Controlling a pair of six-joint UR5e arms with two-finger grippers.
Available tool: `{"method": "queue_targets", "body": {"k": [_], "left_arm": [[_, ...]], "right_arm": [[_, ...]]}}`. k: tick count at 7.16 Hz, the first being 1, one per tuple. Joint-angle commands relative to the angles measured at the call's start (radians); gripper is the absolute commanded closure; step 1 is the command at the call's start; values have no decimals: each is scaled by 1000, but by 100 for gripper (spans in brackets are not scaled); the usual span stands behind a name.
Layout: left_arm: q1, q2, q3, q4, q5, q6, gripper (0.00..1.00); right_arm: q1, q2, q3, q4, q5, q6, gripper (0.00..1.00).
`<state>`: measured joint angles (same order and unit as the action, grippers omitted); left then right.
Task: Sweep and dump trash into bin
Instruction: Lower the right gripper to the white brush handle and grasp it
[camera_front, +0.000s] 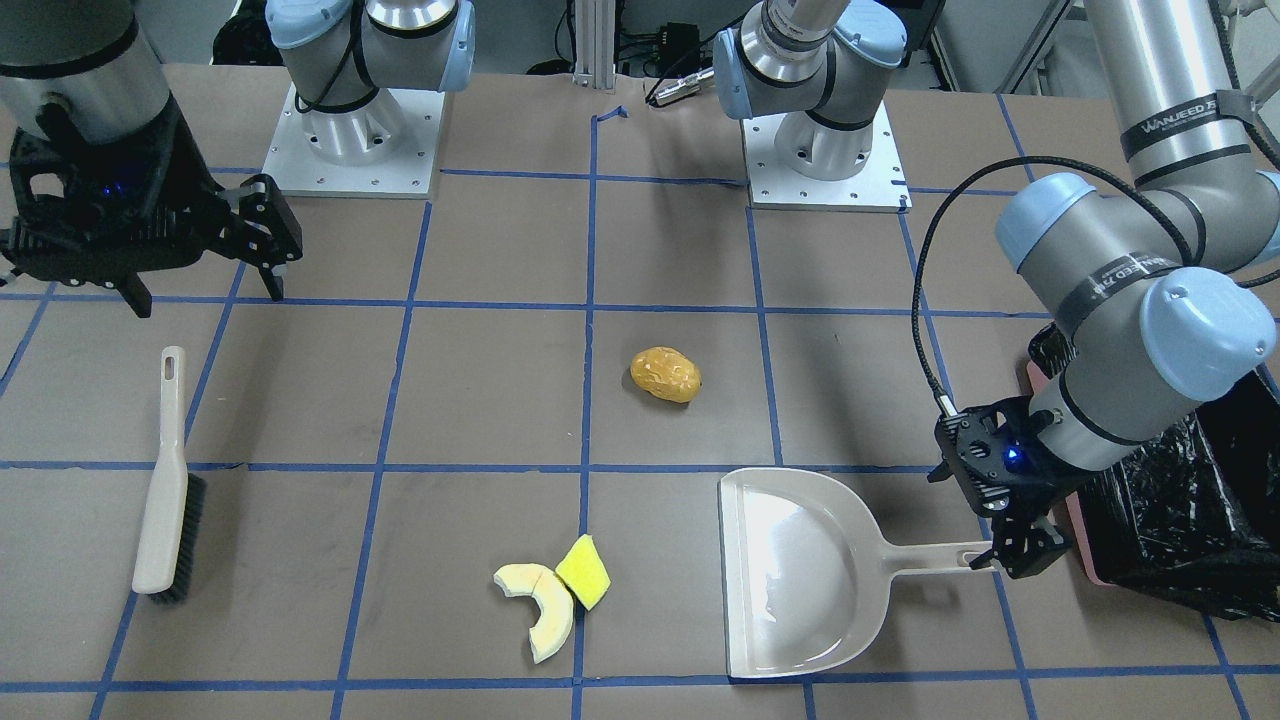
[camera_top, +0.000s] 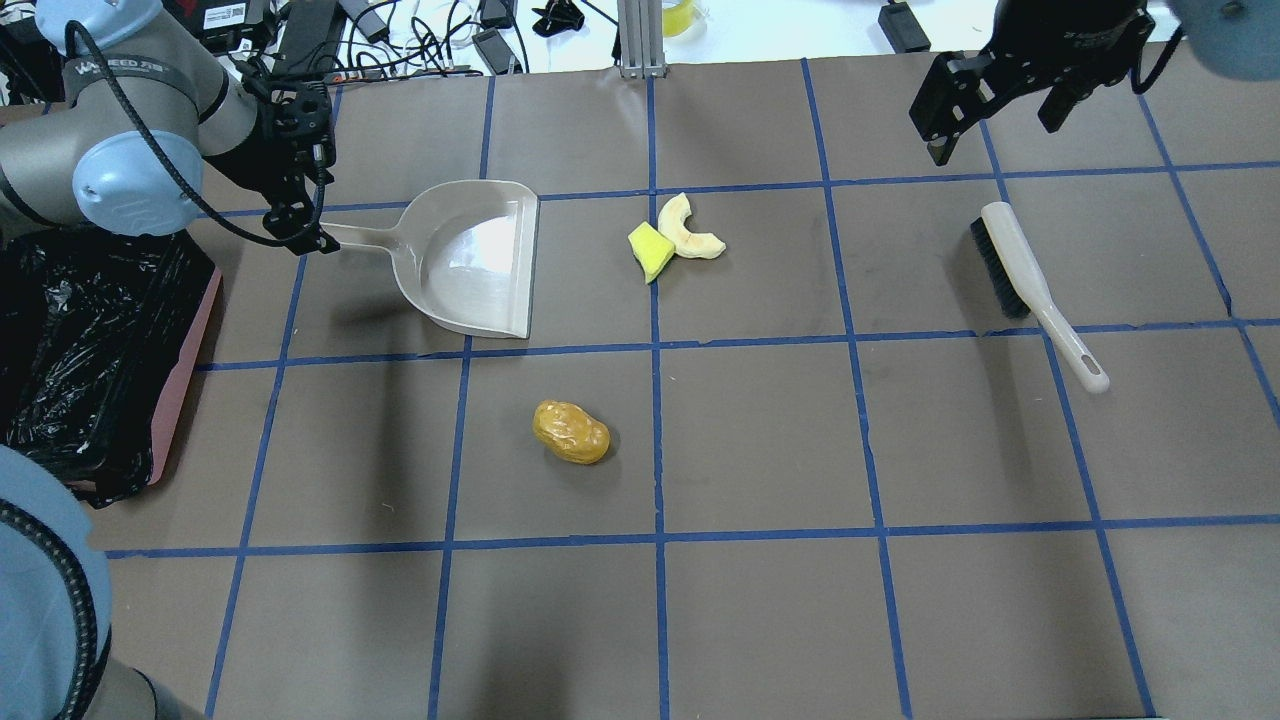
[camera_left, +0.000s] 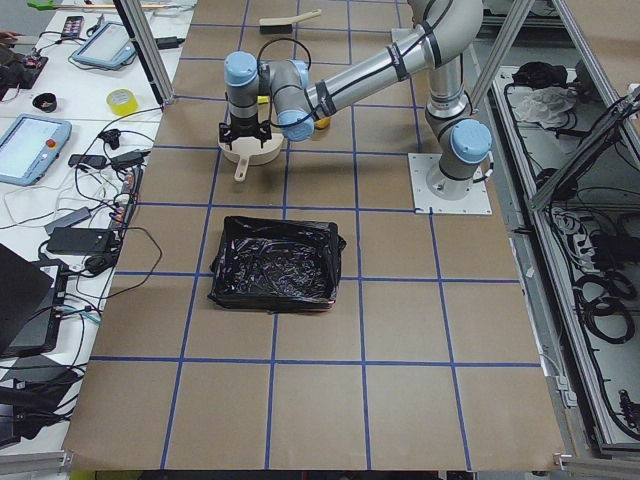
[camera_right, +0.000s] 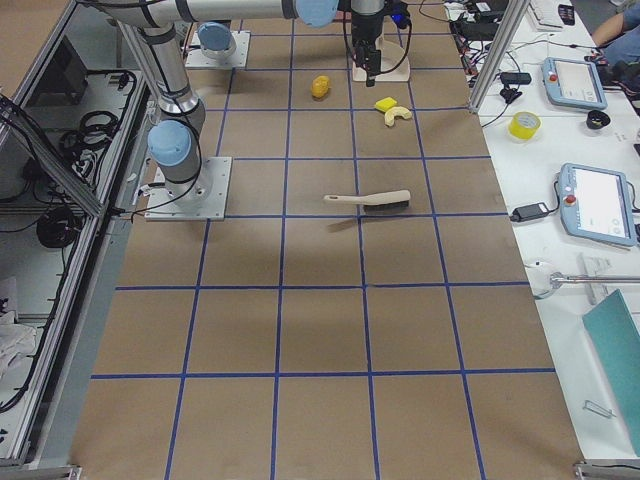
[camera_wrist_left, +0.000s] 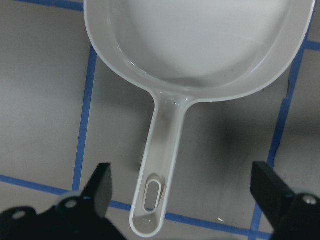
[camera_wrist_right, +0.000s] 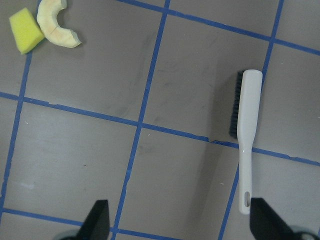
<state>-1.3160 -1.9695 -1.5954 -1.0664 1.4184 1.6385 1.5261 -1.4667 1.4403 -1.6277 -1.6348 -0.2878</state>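
The trash lies on the table: an orange-yellow potato lump (camera_front: 665, 375) (camera_top: 570, 432) in the middle, and a pale crescent slice (camera_front: 545, 605) (camera_top: 688, 228) (camera_wrist_right: 56, 25) touching a yellow-green wedge (camera_front: 583, 571) (camera_top: 650, 250) (camera_wrist_right: 26, 31). The bin (camera_front: 1078, 540) (camera_top: 190, 350) (camera_left: 275, 265), pink with a black bag, stands at the robot's left. My left gripper (camera_front: 1025, 555) (camera_top: 305, 230) (camera_wrist_left: 182, 185) is open, its fingers well above the end of the off-white dustpan's handle (camera_wrist_left: 155, 190). My right gripper (camera_front: 205, 290) (camera_top: 995, 115) (camera_wrist_right: 180, 220) is open and empty above the table.
The empty dustpan (camera_front: 800, 575) (camera_top: 470, 255) (camera_wrist_left: 195, 45) lies flat between the bin and the slices, mouth facing them. A white hand brush (camera_front: 165, 480) (camera_top: 1030, 285) (camera_wrist_right: 248, 130) with black bristles lies on the robot's right side. Blue tape lines grid the brown table.
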Motion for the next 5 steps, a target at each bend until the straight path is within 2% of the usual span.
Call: {"method": "queue_targets", "body": {"k": [1,5], "left_arm": [[50,-50,-5,-3,-76,82,3],[69,-104,23,-9,-79,171,4]], "right_arm": [[-59,58,12,-43,1,-10,0],[-141,86,53,-86,-8,-160,0]]}}
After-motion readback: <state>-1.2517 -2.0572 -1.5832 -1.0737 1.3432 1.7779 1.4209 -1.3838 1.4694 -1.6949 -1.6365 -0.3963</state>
